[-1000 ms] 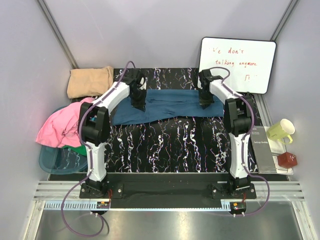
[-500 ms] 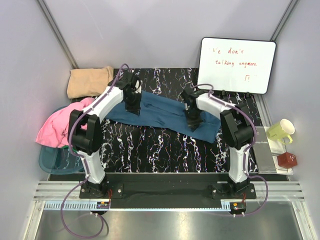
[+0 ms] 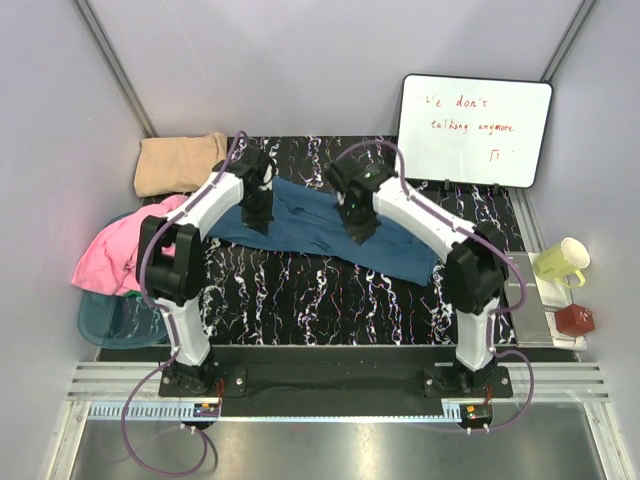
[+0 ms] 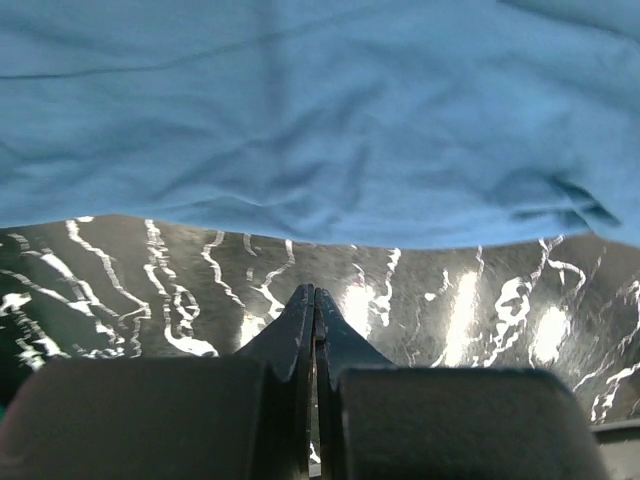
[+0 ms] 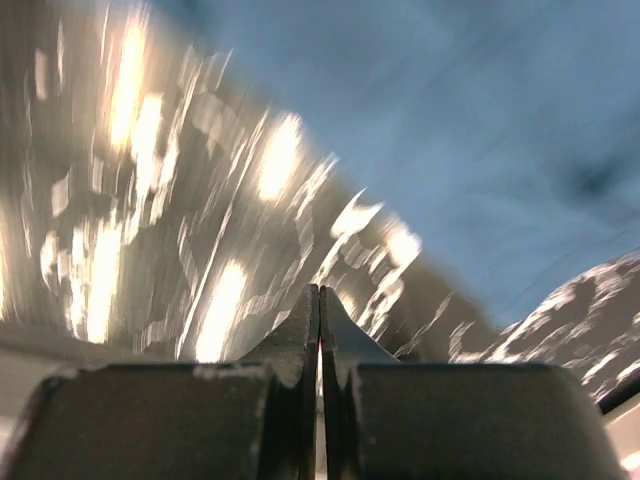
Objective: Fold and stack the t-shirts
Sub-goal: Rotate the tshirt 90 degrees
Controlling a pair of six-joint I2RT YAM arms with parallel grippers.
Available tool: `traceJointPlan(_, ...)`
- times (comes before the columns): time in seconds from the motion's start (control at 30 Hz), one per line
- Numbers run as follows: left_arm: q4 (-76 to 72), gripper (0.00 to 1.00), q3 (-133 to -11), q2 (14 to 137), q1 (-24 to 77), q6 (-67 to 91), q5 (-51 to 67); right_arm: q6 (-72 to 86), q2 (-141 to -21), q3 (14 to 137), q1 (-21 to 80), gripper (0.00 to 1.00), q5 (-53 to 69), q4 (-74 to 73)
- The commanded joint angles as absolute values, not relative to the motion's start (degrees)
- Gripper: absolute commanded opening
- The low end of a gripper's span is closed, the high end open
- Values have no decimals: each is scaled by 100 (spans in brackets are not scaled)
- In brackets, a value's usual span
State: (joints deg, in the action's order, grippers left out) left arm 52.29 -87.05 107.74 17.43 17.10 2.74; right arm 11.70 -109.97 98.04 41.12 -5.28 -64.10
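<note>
Early going, by my reading. Only the tan-beige cloth t-shirt (image 3: 180, 163) looks folded, a neat bundle at the far left corner of the black marbled table (image 3: 320, 300). The dark teal-blue cloth t-shirt (image 3: 305, 220) lies mid-table as a long slanting band, seemingly doubled over lengthwise but not squared up, with no stack begun. A crumpled pink shirt (image 3: 120, 255) and a scrap of green cloth (image 3: 150, 296) wait at the left, over a teal plastic basin (image 3: 110, 320).

The overhead view places the left pincer (image 3: 257, 222) and the right pincer (image 3: 355, 232) over the band, but not how they stand. The wrist views do: the left pincer (image 4: 314, 292) is closed, tips over bare marble just short of the blue hem (image 4: 320, 120) — no cloth seen between. The right pincer (image 5: 319, 290) is also closed, though that picture is smeared.
</note>
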Motion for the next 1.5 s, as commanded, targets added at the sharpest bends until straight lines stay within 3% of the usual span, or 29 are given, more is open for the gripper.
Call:
traceJointPlan(0.0, 5431, 0, -9421, 11284, 1556, 1881, 18, 897, -11890, 10948, 3263, 0, -1160, -6338)
traceJointPlan(0.3, 5949, 0, -10634, 12479, 1529, 2310, -122, 694, -14112, 13040, 2918, 0, -1160, -6477)
traceJointPlan(0.47, 6336, 0, -11204, 13086, 1564, 2566, -290, 738, -14660, 13693, 2918, 0, -1187, -6846)
traceJointPlan(0.9, 7287, 0, -14273, 15196, 1889, 2742, -36, 765, -12948, 10891, 2936, 0, -493, -6803)
traceJointPlan(1.17, 6479, 0, -14082, 14838, 2153, 2575, 844, 826, -12296, 9870, 3199, 0, 79, -6645)
traceJointPlan(1.47, 5099, 0, -11226, 11735, 2636, 2391, 1221, 1010, -12391, 11273, 3007, 0, -237, -6837)
